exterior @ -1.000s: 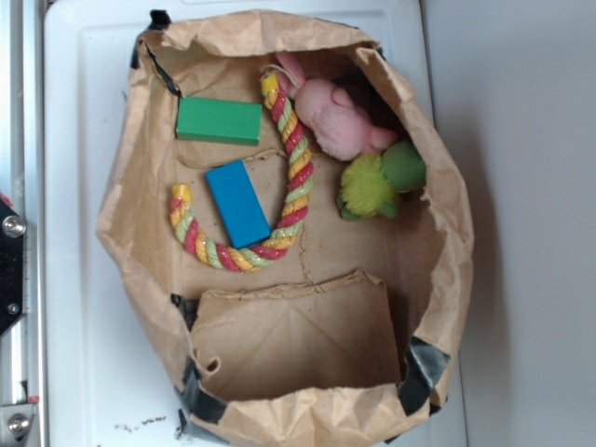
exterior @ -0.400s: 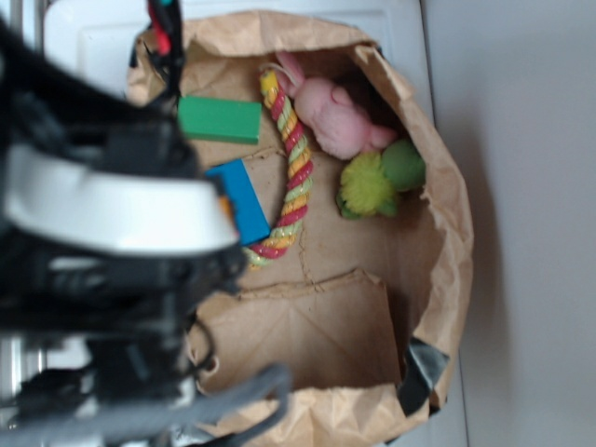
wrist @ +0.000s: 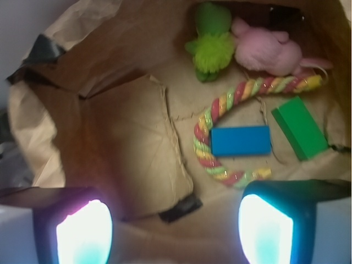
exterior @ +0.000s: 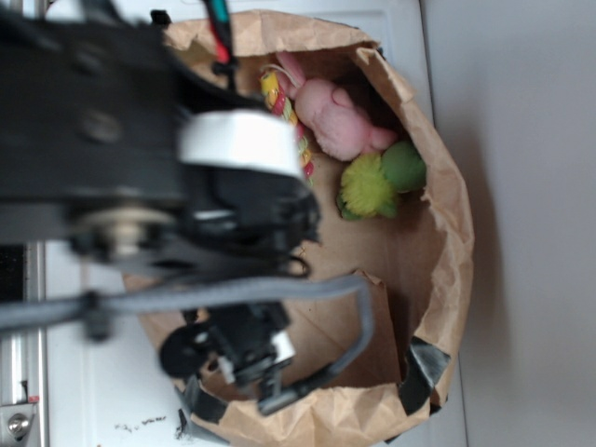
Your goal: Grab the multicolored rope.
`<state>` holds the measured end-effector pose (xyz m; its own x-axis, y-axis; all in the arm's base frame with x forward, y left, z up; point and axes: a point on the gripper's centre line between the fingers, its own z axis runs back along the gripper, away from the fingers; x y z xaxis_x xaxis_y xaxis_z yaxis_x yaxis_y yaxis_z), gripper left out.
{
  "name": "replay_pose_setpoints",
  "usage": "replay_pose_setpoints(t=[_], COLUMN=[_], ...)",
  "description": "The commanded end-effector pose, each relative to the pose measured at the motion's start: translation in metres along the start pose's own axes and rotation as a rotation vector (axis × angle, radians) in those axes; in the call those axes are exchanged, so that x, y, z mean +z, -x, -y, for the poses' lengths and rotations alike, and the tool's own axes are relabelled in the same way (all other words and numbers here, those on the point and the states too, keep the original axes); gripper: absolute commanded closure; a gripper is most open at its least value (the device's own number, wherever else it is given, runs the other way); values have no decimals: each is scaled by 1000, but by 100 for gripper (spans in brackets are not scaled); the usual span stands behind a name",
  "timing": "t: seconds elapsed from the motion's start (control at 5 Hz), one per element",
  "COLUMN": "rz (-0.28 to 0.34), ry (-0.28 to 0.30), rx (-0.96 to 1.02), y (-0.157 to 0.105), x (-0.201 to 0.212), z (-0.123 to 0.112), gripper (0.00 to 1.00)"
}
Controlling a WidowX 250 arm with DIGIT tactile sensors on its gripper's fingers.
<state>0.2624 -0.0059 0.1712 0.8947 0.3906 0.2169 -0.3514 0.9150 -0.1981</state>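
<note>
My arm (exterior: 140,158) is a blurred black bulk with a white band (exterior: 237,140) round one joint. Grey cables (exterior: 233,293) loop under it, and red and green wires (exterior: 220,23) run along its top. On the wrist view, my gripper (wrist: 176,225) has two dark-framed fingers (wrist: 267,231) with pale, glowing pads.

Tight fit inside the paper bag (wrist: 33,132)
blue block (wrist: 240,141) sits inside the multicolored rope (wrist: 220,104) curve, green block (wrist: 300,127) beside it; the bag's flap side is bare.

arm (exterior: 140,168) blurred, hiding most rope (exterior: 279,98)
</note>
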Motion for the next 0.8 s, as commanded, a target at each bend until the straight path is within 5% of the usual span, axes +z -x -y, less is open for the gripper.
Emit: replay_pose_setpoints(t=[0.0,0.2,0.6], rz=[8,5,14], ry=[-23,-48,-79], rx=[109,149,232], y=[-24,-41,-33], x=[-17,-30,-37], z=[-10,-10,-23], gripper=[0,0,0])
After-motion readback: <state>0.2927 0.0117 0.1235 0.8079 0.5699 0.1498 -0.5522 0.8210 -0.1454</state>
